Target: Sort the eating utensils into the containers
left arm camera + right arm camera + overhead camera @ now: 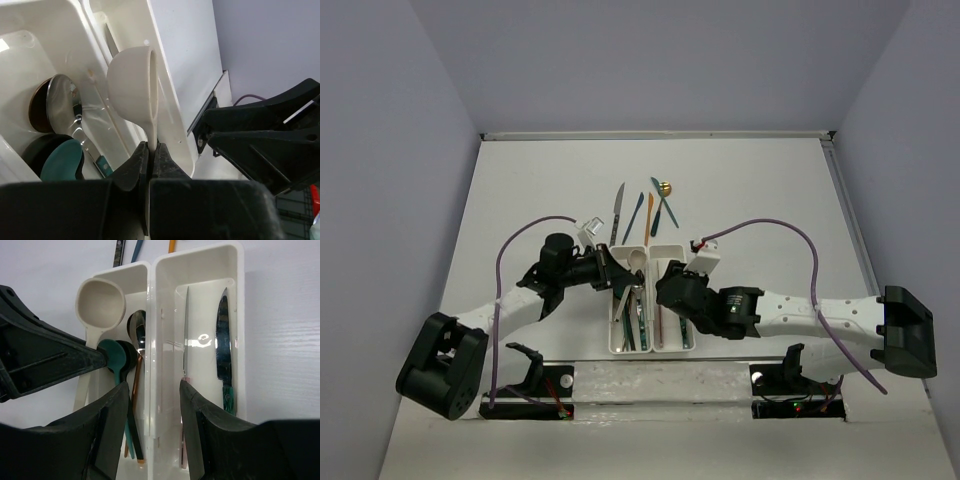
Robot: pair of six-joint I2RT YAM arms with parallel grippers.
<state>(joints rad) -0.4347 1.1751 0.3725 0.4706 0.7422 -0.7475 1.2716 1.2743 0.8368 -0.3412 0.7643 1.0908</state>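
Observation:
The two joined white bins [669,247] stand at the middle of the table's front edge. My left gripper [618,275] is shut on the handle of a cream spoon [635,258] and holds it over the left bin. In the left wrist view the cream spoon [135,80] rises from the shut fingers [127,167] above silver, black and teal spoons [62,160]. My right gripper [155,400] is open and empty, with its jaws either side of the tray's divider [152,300]. Two knives [223,340] lie in the right bin. Spoons [116,357] lie in the left bin.
Several utensils lie on the table beyond the tray: a silver knife [617,213], a blue one [635,215], an orange one [649,215], a teal one [666,208] and a gold spoon [665,187]. Both arms crowd the tray.

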